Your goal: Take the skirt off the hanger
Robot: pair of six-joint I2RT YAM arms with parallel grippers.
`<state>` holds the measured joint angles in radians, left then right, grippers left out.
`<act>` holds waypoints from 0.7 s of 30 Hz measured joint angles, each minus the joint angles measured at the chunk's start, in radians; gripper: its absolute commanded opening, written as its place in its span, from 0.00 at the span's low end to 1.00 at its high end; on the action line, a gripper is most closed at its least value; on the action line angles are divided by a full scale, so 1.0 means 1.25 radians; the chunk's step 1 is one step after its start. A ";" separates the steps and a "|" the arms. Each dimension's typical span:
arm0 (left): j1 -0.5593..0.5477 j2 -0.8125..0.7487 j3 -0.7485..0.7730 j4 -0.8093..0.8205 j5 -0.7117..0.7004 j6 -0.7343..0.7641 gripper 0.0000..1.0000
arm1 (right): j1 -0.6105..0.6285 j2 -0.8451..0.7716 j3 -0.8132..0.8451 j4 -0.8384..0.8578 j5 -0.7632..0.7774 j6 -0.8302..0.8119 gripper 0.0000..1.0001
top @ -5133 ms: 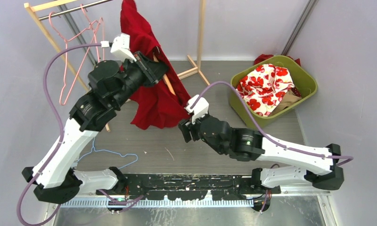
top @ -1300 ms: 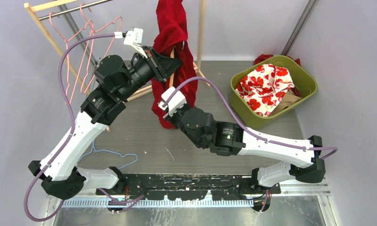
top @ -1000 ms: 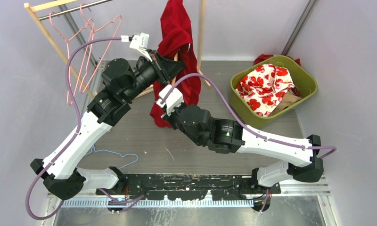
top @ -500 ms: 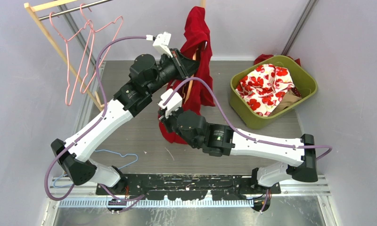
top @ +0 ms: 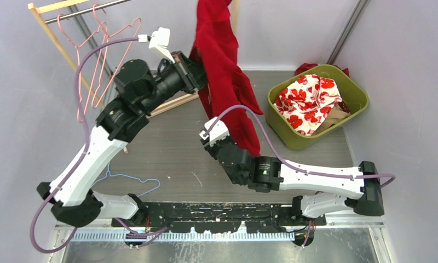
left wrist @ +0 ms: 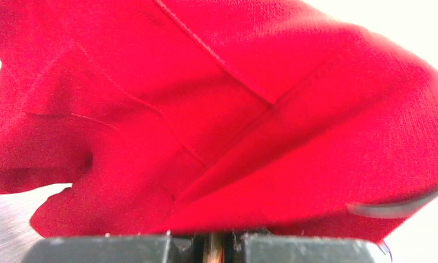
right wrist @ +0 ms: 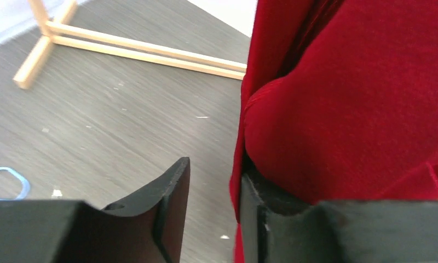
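Observation:
The red skirt (top: 225, 66) hangs high at the back centre and trails down to the right. My left gripper (top: 194, 70) holds its top from the left. In the left wrist view the skirt (left wrist: 222, 109) fills the frame, and my left gripper (left wrist: 214, 247) is shut on a thin tan piece of the hanger (left wrist: 213, 252); the rest of the hanger is hidden under cloth. My right gripper (top: 210, 139) sits beside the skirt's lower end. In the right wrist view my right gripper (right wrist: 212, 170) is open, with the skirt (right wrist: 348, 109) draped over its right finger (right wrist: 271, 219).
A green bin (top: 359, 93) of red-and-white floral cloth (top: 307, 101) stands at the right. Pink wire hangers (top: 99, 60) hang on the wooden rack (top: 44, 24) at the back left. Its wooden foot (right wrist: 145, 49) lies on the floor. A blue wire hanger (top: 132, 181) lies near the left arm.
My right gripper has opened, let go of the skirt's hem and pulled back toward the near edge. The left arm swung the hanger back left, and the skirt now hangs long to the right.

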<state>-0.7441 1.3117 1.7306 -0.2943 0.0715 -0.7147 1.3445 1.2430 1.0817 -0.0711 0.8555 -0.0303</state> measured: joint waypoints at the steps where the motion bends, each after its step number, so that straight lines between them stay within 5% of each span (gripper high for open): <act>1: 0.000 -0.016 0.000 -0.017 0.000 0.003 0.00 | 0.000 -0.011 -0.016 0.006 0.019 -0.024 0.52; 8: -0.002 -0.070 0.000 -0.083 -0.004 -0.001 0.00 | -0.102 -0.048 -0.034 0.020 0.028 -0.074 0.57; 11: -0.001 -0.070 -0.005 -0.095 -0.006 -0.022 0.00 | -0.135 -0.054 -0.041 0.029 0.015 -0.077 0.69; 16: 0.000 -0.071 -0.013 -0.111 -0.022 -0.036 0.00 | -0.136 -0.054 -0.038 -0.020 -0.038 -0.070 0.88; 21: -0.001 -0.071 -0.012 -0.134 -0.029 -0.030 0.00 | -0.091 -0.086 -0.010 -0.142 -0.082 0.002 0.90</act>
<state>-0.7448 1.2224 1.7161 -0.4614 0.0357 -0.7517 1.2308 1.1351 1.0687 -0.2485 0.7525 -0.0277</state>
